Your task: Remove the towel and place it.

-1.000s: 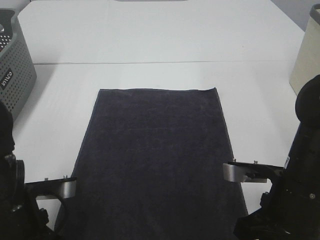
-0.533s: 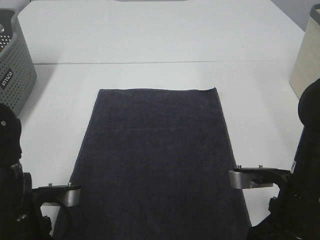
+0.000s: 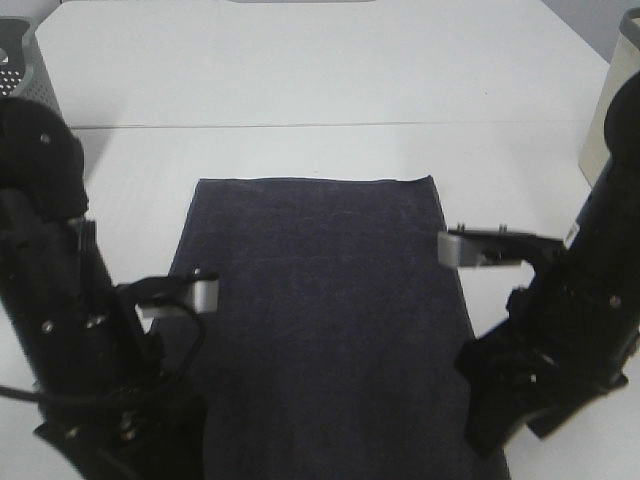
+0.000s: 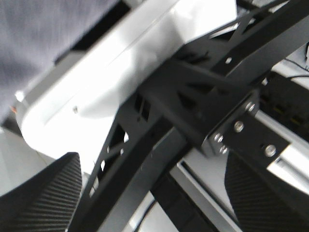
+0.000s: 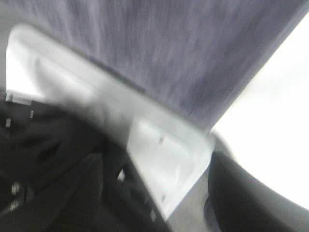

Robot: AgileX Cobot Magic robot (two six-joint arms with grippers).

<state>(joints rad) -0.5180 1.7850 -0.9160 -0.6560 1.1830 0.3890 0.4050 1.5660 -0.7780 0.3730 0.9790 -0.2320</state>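
The towel (image 3: 320, 300) is a very dark charcoal rectangle lying flat on the white table (image 3: 300, 70), with its long sides running away from me. My left arm (image 3: 70, 330) stands over its left edge and my right arm (image 3: 560, 340) over its right edge. Only my right gripper's fingertips show in the exterior high view. In the left wrist view my left gripper (image 4: 154, 203) is open and empty, and a strip of the towel (image 4: 38, 34) lies beyond it. In the blurred right wrist view my right gripper (image 5: 154, 193) has its fingers wide apart with nothing between them, and the towel (image 5: 183, 43) lies beyond.
A grey perforated basket (image 3: 22, 45) stands at the back left. A beige container (image 3: 612, 100) stands at the right edge. A seam (image 3: 320, 125) crosses the table behind the towel. The left wrist view shows the black frame (image 4: 203, 111) of my gripper.
Both arms have risen and swung forward, so their silver brackets now sit further up along the towel's sides. The towel has not moved.
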